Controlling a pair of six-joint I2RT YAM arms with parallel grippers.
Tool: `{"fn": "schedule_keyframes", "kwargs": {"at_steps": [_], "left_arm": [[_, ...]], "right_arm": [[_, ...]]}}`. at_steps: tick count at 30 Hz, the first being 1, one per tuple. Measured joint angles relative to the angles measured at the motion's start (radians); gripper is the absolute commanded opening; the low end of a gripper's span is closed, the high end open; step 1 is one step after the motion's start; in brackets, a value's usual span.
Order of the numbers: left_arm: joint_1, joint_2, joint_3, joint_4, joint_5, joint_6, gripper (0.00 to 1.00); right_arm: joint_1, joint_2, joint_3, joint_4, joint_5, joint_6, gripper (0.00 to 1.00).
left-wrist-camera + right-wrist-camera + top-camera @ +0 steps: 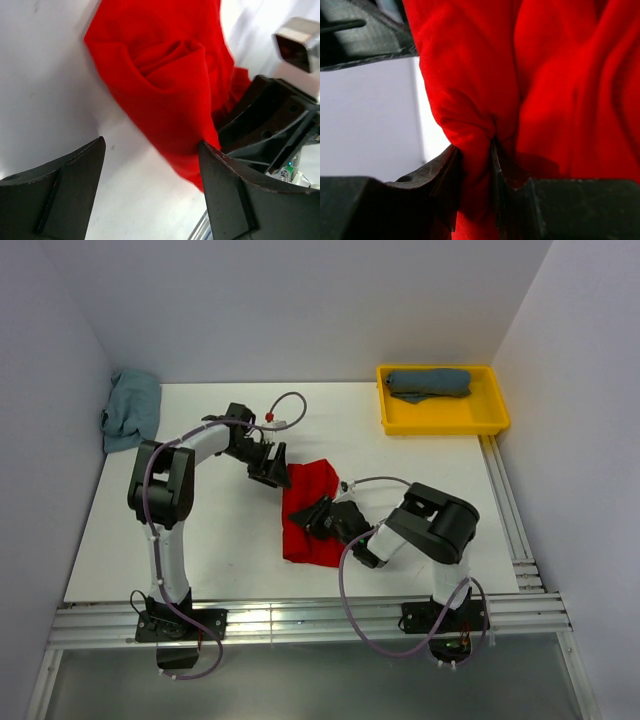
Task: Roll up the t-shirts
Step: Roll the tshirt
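A bright red t-shirt (308,510) lies bunched in the middle of the white table (230,540). My left gripper (270,472) hovers at the shirt's far left corner, jaws wide open with the edge of the red t-shirt (170,85) partly between them, by the right finger. My right gripper (322,518) sits on the shirt's middle, shut on a pinched fold of the red t-shirt (475,125). A slate blue-grey t-shirt (430,383) lies rolled in the yellow tray (495,420). A pale teal t-shirt (132,408) is heaped at the table's far left edge.
The yellow tray stands at the table's far right corner. White walls close in the table on the left, back and right. An aluminium rail (300,620) runs along the near edge by the arm bases.
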Motion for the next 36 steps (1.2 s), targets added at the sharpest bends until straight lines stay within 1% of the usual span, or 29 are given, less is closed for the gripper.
{"fn": "schedule_keyframes", "kwargs": {"at_steps": [3, 5, 9, 10, 11, 12, 13, 14, 15, 16, 17, 18, 20, 24, 30, 34, 36], "left_arm": [[-0.001, 0.018, -0.014, 0.05, 0.05, -0.007, 0.78], [-0.002, 0.031, -0.021, 0.082, 0.072, -0.017, 0.75], [-0.004, 0.057, -0.023, 0.117, 0.085, -0.058, 0.53], [-0.006, 0.066, -0.023, 0.119, 0.084, -0.067, 0.44], [-0.009, 0.072, -0.023, 0.12, 0.083, -0.081, 0.38], [-0.013, 0.077, -0.023, 0.12, 0.075, -0.097, 0.25], [-0.015, 0.079, -0.023, 0.119, 0.065, -0.114, 0.2], [-0.016, 0.079, -0.023, 0.119, 0.055, -0.126, 0.16], [-0.018, 0.077, -0.023, 0.119, 0.045, -0.138, 0.08], [-0.02, 0.074, -0.023, 0.119, 0.028, -0.15, 0.05], [-0.023, 0.069, -0.023, 0.116, 0.011, -0.16, 0.03], [-0.029, 0.063, -0.023, 0.113, -0.007, -0.167, 0.0], [-0.045, 0.045, -0.023, 0.108, -0.058, -0.171, 0.0], [-0.075, 0.031, 0.002, 0.073, -0.158, -0.18, 0.0], [-0.109, 0.027, 0.046, 0.014, -0.267, -0.192, 0.0], [-0.126, 0.027, 0.077, -0.031, -0.338, -0.195, 0.0], [-0.132, 0.027, 0.091, -0.05, -0.372, -0.196, 0.0]], "right_arm": [[-0.018, 0.064, -0.023, 0.141, -0.046, 0.038, 0.22], [-0.026, 0.097, -0.031, 0.206, -0.066, 0.059, 0.22], [-0.033, 0.126, -0.033, 0.257, -0.087, 0.08, 0.25], [-0.034, 0.126, -0.032, 0.253, -0.088, 0.08, 0.27], [-0.034, 0.124, -0.029, 0.245, -0.089, 0.079, 0.33], [-0.034, 0.119, -0.023, 0.227, -0.088, 0.076, 0.37], [-0.034, 0.105, -0.011, 0.187, -0.087, 0.068, 0.44], [-0.033, 0.089, 0.002, 0.148, -0.086, 0.058, 0.47], [-0.03, 0.063, 0.024, 0.089, -0.08, 0.04, 0.5], [-0.023, 0.036, 0.05, 0.009, -0.068, 0.021, 0.53], [-0.014, 0.011, 0.077, -0.071, -0.053, 0.005, 0.59], [-0.002, -0.016, 0.111, -0.161, -0.029, -0.013, 0.61], [0.029, -0.054, 0.203, -0.364, 0.031, -0.053, 0.64], [0.072, -0.076, 0.346, -0.683, 0.14, -0.094, 0.66], [0.146, -0.075, 0.543, -1.145, 0.324, -0.119, 0.69], [0.186, -0.072, 0.66, -1.382, 0.418, -0.127, 0.69], [0.2, -0.072, 0.702, -1.46, 0.455, -0.133, 0.69]]}}
